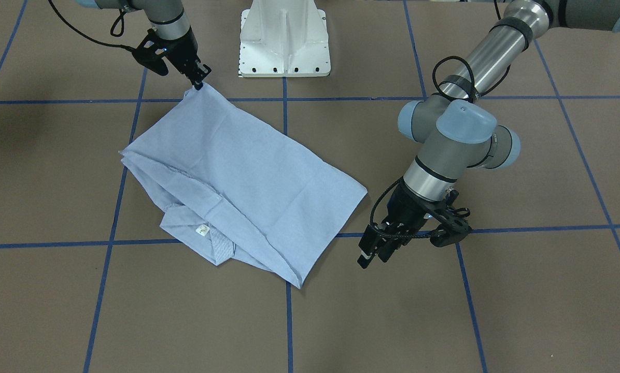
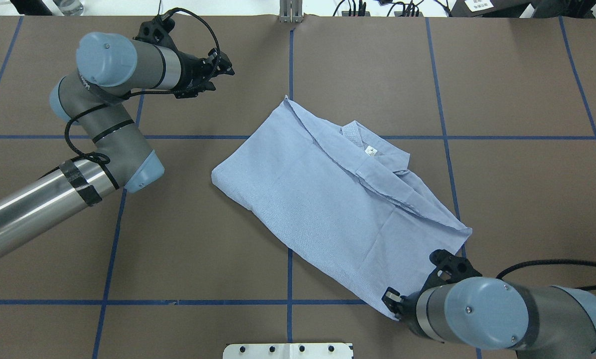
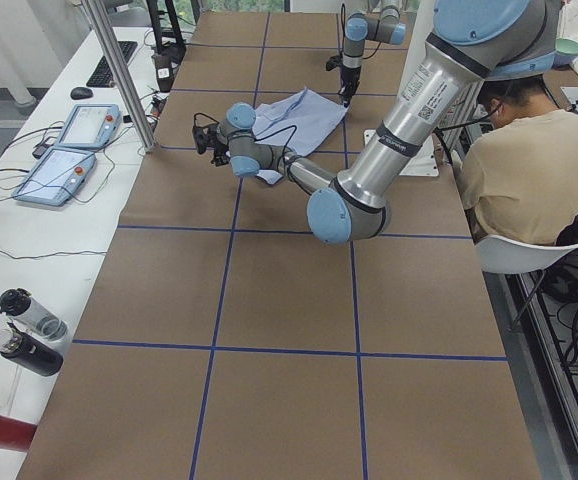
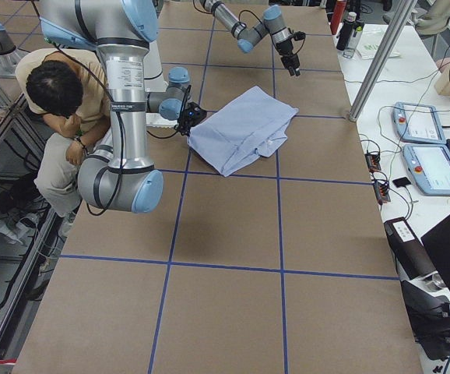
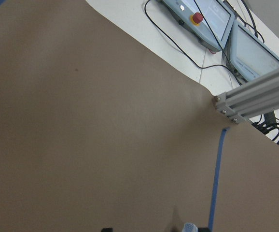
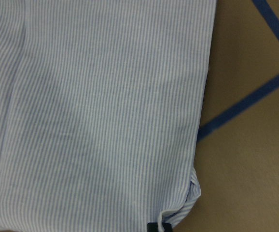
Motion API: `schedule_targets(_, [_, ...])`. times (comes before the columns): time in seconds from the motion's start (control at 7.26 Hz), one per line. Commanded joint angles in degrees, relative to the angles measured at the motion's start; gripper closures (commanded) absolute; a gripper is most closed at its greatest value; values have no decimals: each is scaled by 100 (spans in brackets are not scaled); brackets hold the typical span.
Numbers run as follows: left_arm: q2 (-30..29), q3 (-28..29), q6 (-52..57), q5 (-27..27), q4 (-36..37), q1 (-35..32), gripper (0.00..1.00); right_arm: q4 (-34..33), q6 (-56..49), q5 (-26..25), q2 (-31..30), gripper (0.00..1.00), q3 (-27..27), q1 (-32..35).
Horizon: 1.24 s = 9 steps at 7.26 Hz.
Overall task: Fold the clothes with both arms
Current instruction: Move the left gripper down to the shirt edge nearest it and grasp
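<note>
The clothes are one light blue striped shirt (image 1: 248,181), lying folded into a slanted rectangle on the brown table (image 1: 522,290). Its collar and small white neck label (image 1: 202,230) show at one long edge. In the overhead view the shirt (image 2: 328,199) spans the middle of the table. My right gripper (image 1: 200,83) is shut on the shirt's corner nearest the robot, and the same corner (image 6: 178,212) shows at the bottom of the right wrist view. My left gripper (image 1: 372,255) hangs open above bare table, a short way off the shirt's far side, holding nothing.
The white pedestal base (image 1: 284,41) stands at the robot's side of the table. Blue tape lines (image 1: 289,321) grid the surface. A seated person (image 4: 54,101) is beside the table behind the robot. Teach pendants (image 3: 69,150) and an aluminium post (image 5: 255,96) line the far edge.
</note>
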Motion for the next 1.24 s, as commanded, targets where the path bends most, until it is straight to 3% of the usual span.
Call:
schedule_targets(0.0, [247, -577, -296, -33, 238, 276, 31, -161, 332, -38, -19, 40, 258, -727])
schedule_targets(0.14, [465, -998, -315, -77, 562, 372, 29, -179, 332, -65, -141, 0, 346, -895])
schedule_targets(0.41, [1071, -1912, -751, -166, 1003, 774, 23, -257, 332, -74, -492, 0, 994, -775])
schedule_targets(0.55, [1170, -1977, -1085, -156, 1014, 925, 20, -284, 324, -65, -442, 0, 1032, -278])
schedule_targets(0.83, [1320, -1960, -1360, 404, 1136, 1522, 20, -284, 245, -48, -407, 0, 1015, 611])
schedule_targets(1.1, [1329, -1960, -1465, 424, 1233, 1709, 20, -293, 236, -65, -4, 0, 613, 720])
